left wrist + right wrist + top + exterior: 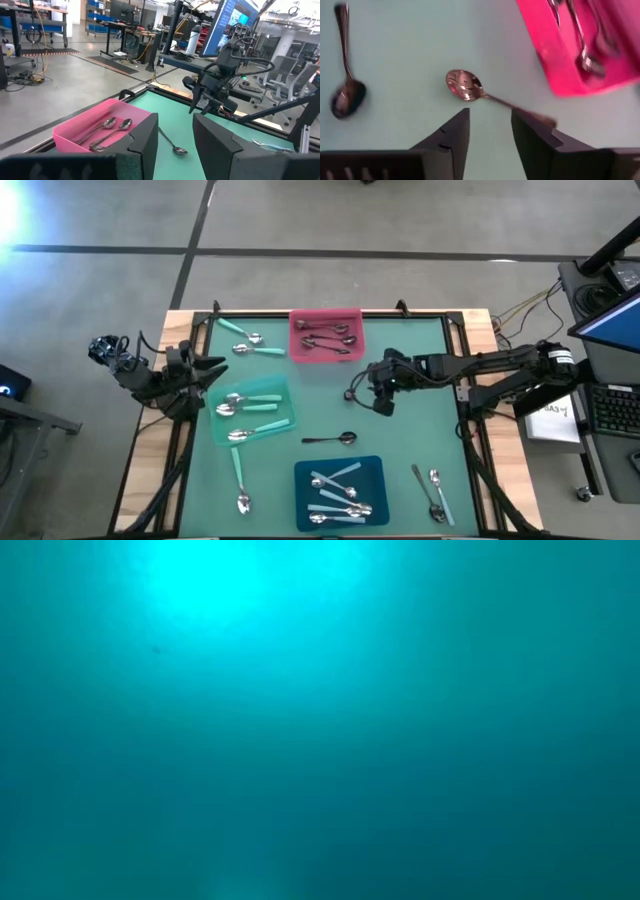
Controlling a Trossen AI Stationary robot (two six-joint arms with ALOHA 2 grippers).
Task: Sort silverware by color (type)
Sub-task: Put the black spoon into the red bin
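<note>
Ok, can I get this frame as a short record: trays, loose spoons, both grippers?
pink tray: holds dark spoons
green tray: holds mint-handled spoons
blue tray: holds pale blue-handled spoons
loose mint spoons: two beside the pink tray, one more below the green tray
loose dark spoons: one under the right gripper, next to the pink tray; one mid-mat
spoon pair: right of the blue tray
right gripper: open, empty, over the mat
left gripper: open, empty, at the mat's left edge
</note>
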